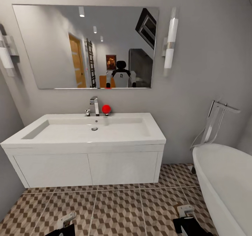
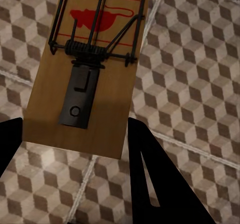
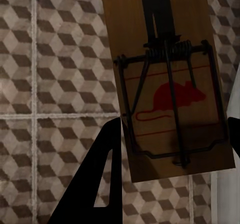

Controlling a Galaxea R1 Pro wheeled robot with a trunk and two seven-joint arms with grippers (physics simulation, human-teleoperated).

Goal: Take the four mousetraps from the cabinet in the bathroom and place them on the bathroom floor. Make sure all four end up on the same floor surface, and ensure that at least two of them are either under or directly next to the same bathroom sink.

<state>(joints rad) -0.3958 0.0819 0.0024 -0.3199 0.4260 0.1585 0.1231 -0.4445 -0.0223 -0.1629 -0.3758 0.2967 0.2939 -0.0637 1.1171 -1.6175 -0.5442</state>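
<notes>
At lower left of the head view, the left gripper (image 1: 66, 220) pokes up from the frame edge over the bathroom floor (image 1: 119, 208). In the left wrist view its two dark fingers (image 2: 155, 184) sit on either side of a mousetrap (image 2: 90, 69), closed on the board's near end, with the trap hanging above the cube-pattern tiles. So the left one holds a trap.

Centre of the head view: the sink (image 1: 87, 141), a white vanity with flat door panels, faucet (image 1: 94, 105) and a red knob (image 1: 106, 109) at its back edge, mirror (image 1: 84, 47) above. The floor strip in front of the vanity looks bare.

Lower right of the head view: the right gripper (image 1: 185, 213) sits near the white bathtub (image 1: 224, 187). In the right wrist view a second mousetrap (image 3: 167, 84) is pinched between the dark fingers (image 3: 100, 184), red mouse print up, tiles below.

Step in hand, as I judge it: carry done, placing about to start; both traps in the air, none seen on the floor yet. Next move calls for lowering each arm toward the tiles just in front of or under the vanity, then opening the fingers low so the boards land flat.

In the way: the tub crowds the right arm, and the vanity front limits forward reach. Tub filler (image 1: 215, 122) stands at right, well clear.
</notes>
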